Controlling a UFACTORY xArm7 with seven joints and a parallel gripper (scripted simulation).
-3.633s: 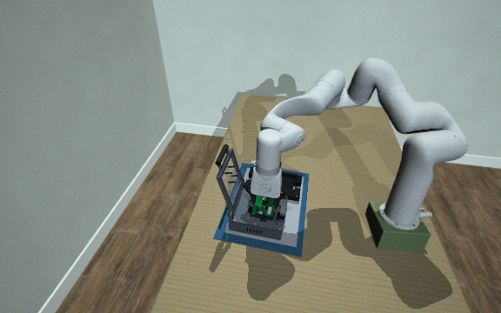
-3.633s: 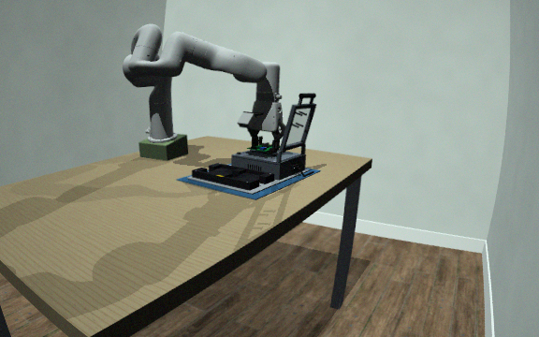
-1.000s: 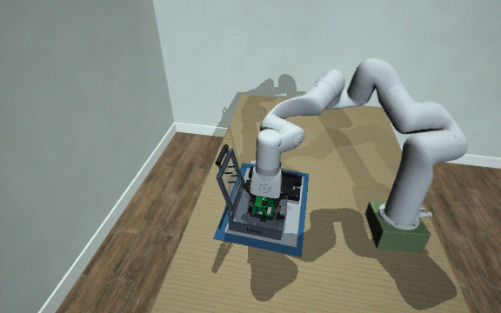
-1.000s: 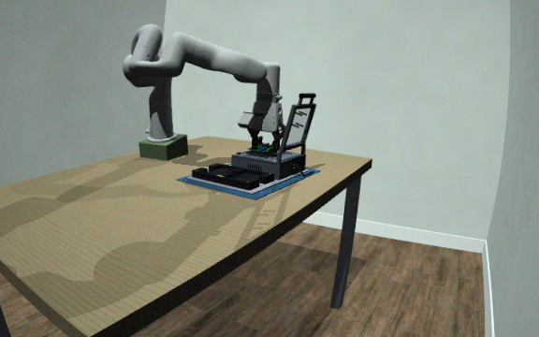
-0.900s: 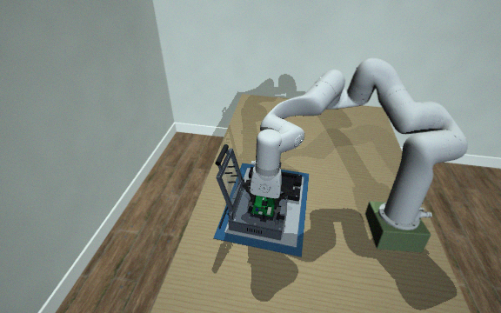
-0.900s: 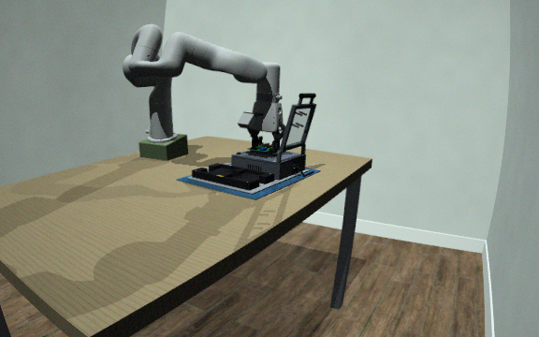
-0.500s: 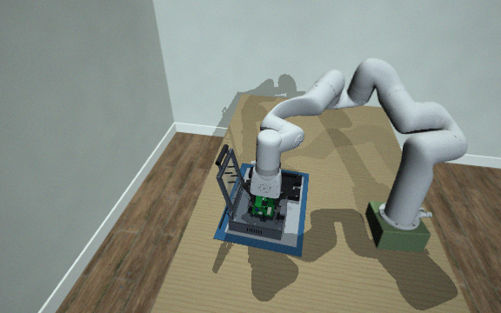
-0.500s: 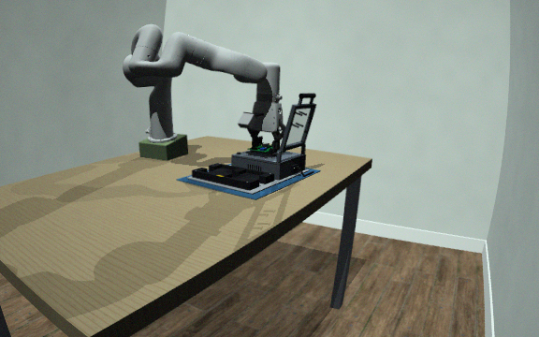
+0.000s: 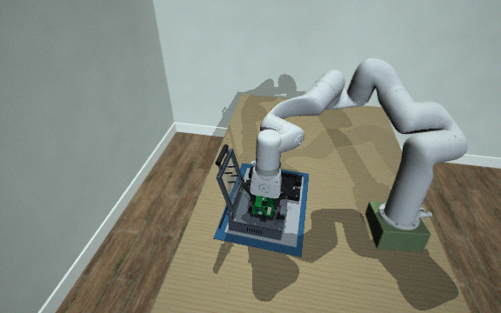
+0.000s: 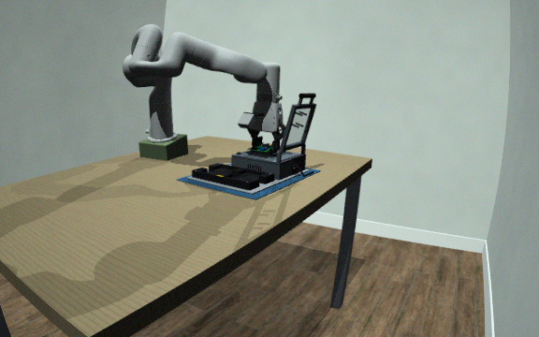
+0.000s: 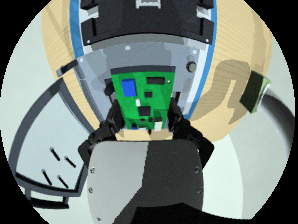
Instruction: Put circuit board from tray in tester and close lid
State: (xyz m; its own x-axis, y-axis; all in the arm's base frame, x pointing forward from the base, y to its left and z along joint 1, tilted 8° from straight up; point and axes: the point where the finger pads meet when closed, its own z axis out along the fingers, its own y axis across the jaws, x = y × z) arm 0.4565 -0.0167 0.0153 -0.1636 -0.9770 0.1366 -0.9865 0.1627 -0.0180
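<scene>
The circuit board (image 9: 263, 208) (image 10: 263, 150) (image 11: 161, 92) is face up, low over the pin plate of the tester (image 9: 237, 228) (image 10: 290, 167) (image 11: 150, 54). My gripper (image 9: 264, 209) (image 10: 266, 146) (image 11: 144, 104) points down, shut on the board across its long edges. The white connector (image 11: 158, 124) is at the board's end nearest the palm in the wrist view. The board hides the pins; whether it lies flat on them I cannot tell. The lid stands open, its handle (image 9: 222, 155) (image 10: 307, 95) (image 11: 48, 201) high up. The hook is too small to make out surely.
The black tray (image 10: 246, 183) (image 11: 150, 37) stands beside the tester, with no board seen in it. Both are on a blue-edged mat (image 9: 293, 249) (image 10: 256, 197). The raised lid stands close beside the gripper on the hinge side. The arm's green base (image 9: 403, 239) is farther off.
</scene>
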